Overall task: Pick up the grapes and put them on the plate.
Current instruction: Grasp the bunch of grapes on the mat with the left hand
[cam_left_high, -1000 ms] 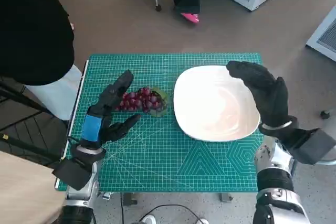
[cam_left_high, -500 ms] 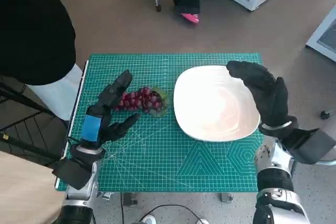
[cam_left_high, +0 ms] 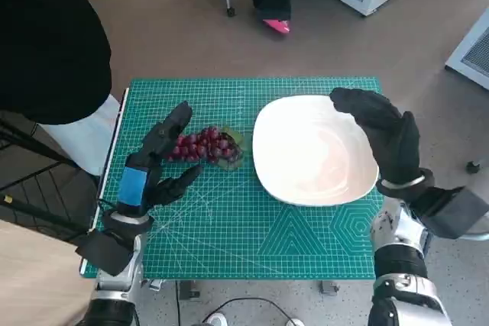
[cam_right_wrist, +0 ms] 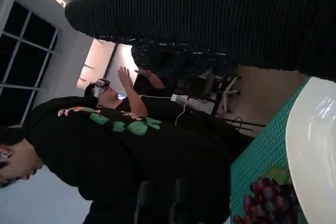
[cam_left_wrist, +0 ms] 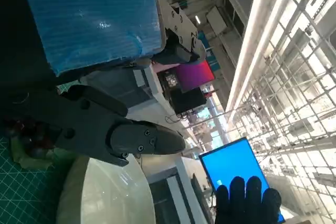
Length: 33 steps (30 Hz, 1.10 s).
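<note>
Hardly anything has changed over the last second: the black left hand with blue tape [cam_left_high: 153,169] still hovers over the green gridded cutting mat [cam_left_high: 229,242], fingers spread wide and holding nothing, beside the dark red bunch of grapes [cam_left_high: 205,146]. The grapes sit left of the white plate [cam_left_high: 306,158]. The gloved right hand [cam_left_high: 386,139] keeps hovering, fingers apart and holding nothing, over the plate's right side, so the grasp looks not yet begun.

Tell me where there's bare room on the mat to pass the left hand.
Free: the mat's near strip below the grapes and plate, and the far strip beyond them. Crowded: the narrow gap between grapes and plate, and the left hand's own side of the bunch.
</note>
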Each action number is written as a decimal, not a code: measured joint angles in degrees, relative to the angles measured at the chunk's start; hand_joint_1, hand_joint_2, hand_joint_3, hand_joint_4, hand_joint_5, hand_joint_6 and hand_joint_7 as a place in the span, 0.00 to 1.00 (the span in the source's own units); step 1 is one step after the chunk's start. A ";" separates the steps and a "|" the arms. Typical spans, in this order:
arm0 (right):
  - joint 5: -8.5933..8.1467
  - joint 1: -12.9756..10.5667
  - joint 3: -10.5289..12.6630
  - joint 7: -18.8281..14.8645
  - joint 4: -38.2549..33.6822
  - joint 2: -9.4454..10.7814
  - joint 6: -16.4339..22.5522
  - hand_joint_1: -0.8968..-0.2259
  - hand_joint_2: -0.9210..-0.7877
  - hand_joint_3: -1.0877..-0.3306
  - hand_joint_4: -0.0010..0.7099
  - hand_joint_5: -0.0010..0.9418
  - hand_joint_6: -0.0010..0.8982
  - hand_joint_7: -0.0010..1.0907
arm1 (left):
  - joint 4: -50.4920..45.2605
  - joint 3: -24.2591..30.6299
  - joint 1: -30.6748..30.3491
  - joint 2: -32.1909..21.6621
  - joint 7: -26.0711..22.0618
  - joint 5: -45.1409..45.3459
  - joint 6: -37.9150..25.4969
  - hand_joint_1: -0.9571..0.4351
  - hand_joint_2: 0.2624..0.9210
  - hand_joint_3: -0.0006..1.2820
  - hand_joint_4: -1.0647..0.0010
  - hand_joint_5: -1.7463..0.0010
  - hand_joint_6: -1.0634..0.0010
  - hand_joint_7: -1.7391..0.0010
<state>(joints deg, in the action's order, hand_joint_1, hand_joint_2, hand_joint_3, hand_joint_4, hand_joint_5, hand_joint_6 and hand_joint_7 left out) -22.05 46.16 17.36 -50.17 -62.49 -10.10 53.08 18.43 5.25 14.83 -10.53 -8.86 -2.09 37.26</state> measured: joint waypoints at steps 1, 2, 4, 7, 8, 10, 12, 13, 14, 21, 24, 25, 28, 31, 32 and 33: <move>0.00 0.00 0.00 0.00 0.00 0.00 0.00 0.69 0.00 0.70 0.33 0.00 0.24 0.00 | -0.04 0.00 0.00 0.00 0.02 0.00 -0.01 0.37 1.00 0.19 0.65 1.00 0.60 1.00; 0.00 0.00 0.00 0.00 0.00 0.00 0.00 0.69 0.00 0.70 0.33 0.00 0.24 0.00 | -0.10 0.00 0.00 0.00 0.04 0.00 -0.02 0.37 1.00 0.19 0.65 1.00 0.60 1.00; 0.00 0.00 0.01 0.00 0.00 0.00 0.00 0.69 0.00 0.70 0.33 0.00 0.24 0.00 | -0.26 0.00 0.00 0.00 0.08 0.00 -0.05 0.37 1.00 0.19 0.65 1.00 0.60 1.00; 0.00 0.01 0.04 0.00 0.00 0.00 0.00 0.69 0.00 0.70 0.33 0.00 0.24 0.00 | -0.62 0.00 -0.01 0.00 0.10 0.00 -0.07 0.37 1.00 0.19 0.65 1.00 0.61 1.00; 0.00 0.01 0.05 0.00 0.00 0.00 0.00 0.69 0.00 0.70 0.33 0.00 0.24 0.00 | -0.74 -0.01 0.00 0.00 0.10 0.00 -0.07 0.37 1.00 0.19 0.65 1.00 0.61 1.00; 0.00 0.02 0.06 0.00 -0.01 0.00 0.00 0.69 0.00 0.70 0.33 0.00 0.24 0.00 | -0.89 -0.01 0.00 0.00 0.10 -0.01 -0.07 0.37 1.00 0.19 0.65 1.00 0.61 1.00; 0.00 0.03 0.06 0.00 -0.03 0.00 0.00 0.69 0.00 0.70 0.33 0.00 0.24 0.00 | -0.92 -0.01 0.00 0.00 0.10 -0.01 -0.08 0.37 1.00 0.19 0.65 1.00 0.61 1.00; 0.01 0.04 0.06 0.01 -0.03 0.00 0.00 0.69 0.00 0.70 0.33 0.00 0.24 0.00 | -0.92 -0.01 0.00 0.00 0.10 -0.01 -0.08 0.37 1.00 0.19 0.65 1.00 0.61 1.00; 0.01 0.05 0.05 0.02 -0.04 0.00 0.00 0.69 0.00 0.70 0.33 0.00 0.24 0.00 | -0.92 -0.01 0.00 0.00 0.10 -0.02 -0.09 0.37 1.00 0.19 0.65 1.00 0.61 1.00; 0.02 0.09 0.02 0.20 -0.07 0.00 0.09 0.67 0.00 0.71 0.34 0.00 0.25 0.00 | -1.08 0.00 0.05 -0.04 0.38 0.40 -0.70 0.37 1.00 0.20 0.67 1.00 0.64 1.00; 0.02 0.12 -0.01 0.22 -0.08 0.02 0.17 0.67 0.00 0.71 0.34 0.00 0.25 0.00 | -1.83 -0.02 0.26 -0.62 1.87 3.70 -2.27 0.35 1.00 0.19 0.72 1.00 0.68 1.00; 0.02 0.13 -0.02 0.23 -0.09 0.03 0.19 0.67 0.00 0.71 0.34 0.00 0.25 0.00 | -2.43 -0.03 0.32 -1.08 2.57 5.64 -3.21 0.34 1.00 0.18 0.74 1.00 0.70 1.00; 0.00 0.15 -0.03 0.23 -0.10 0.06 0.24 0.68 0.00 0.71 0.34 0.00 0.25 0.00 | -5.33 -0.06 0.39 -3.04 4.34 12.51 -7.40 0.32 0.99 0.12 0.82 1.00 0.74 1.00; -0.02 0.15 -0.01 0.23 -0.10 0.05 0.28 0.69 0.00 0.71 0.34 0.00 0.25 0.00 | -9.70 -0.13 0.43 -5.34 4.97 19.98 -13.72 0.30 0.96 0.05 0.86 1.00 0.75 1.00; -0.01 0.15 -0.01 0.23 -0.10 0.05 0.29 0.69 0.00 0.71 0.34 0.00 0.25 0.00 | -11.30 -0.21 0.49 -6.01 4.94 22.34 -16.10 0.30 0.94 0.04 0.87 1.00 0.75 1.00; -0.01 0.15 -0.02 0.23 -0.10 0.05 0.31 0.69 0.00 0.71 0.34 0.00 0.25 0.00 | -12.98 -0.33 0.58 -6.65 4.80 24.64 -18.63 0.31 0.92 0.03 0.87 1.00 0.74 0.99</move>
<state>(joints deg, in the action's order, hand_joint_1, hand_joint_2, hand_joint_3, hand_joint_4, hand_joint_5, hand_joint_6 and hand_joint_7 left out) -22.06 46.32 17.35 -49.93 -62.59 -10.04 53.38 5.45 4.93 15.41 -17.18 -4.05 22.56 18.63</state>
